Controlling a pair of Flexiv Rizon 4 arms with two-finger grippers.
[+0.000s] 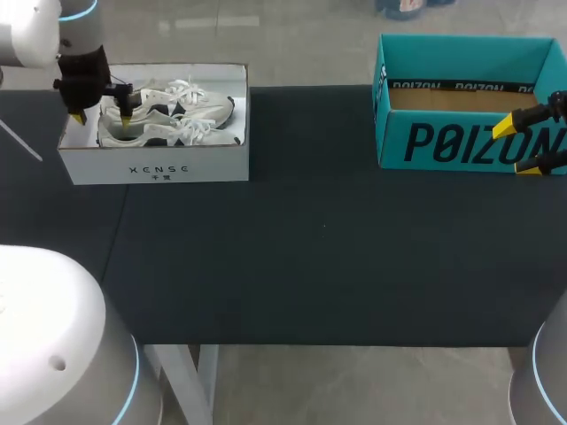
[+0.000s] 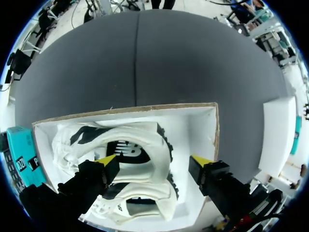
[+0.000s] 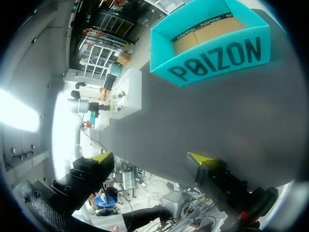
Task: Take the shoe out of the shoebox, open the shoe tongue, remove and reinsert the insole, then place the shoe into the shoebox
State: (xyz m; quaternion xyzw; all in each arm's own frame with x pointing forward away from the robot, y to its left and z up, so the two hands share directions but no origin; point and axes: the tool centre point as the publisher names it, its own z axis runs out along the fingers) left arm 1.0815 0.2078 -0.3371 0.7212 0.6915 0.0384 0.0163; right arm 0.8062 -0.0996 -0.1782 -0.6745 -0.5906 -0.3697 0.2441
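Observation:
A white shoebox (image 1: 159,165) stands at the table's far left and holds two white shoes with dark patches. One shoe (image 1: 193,101) lies toward the back, the other shoe (image 1: 173,135) toward the front. My left gripper (image 1: 102,116) hangs open over the box's left end. In the left wrist view the box (image 2: 200,126) lies under that gripper (image 2: 154,162). The heel of a shoe (image 2: 137,147) sits below and between its spread fingers, and neither finger grips it. My right gripper (image 1: 521,147) stands open at the far right, empty.
A teal cardboard box (image 1: 461,142) with an open top sits at the back right, just ahead of my right gripper (image 3: 150,157) and seen beyond it in the right wrist view (image 3: 212,46). Dark cloth (image 1: 319,248) covers the table.

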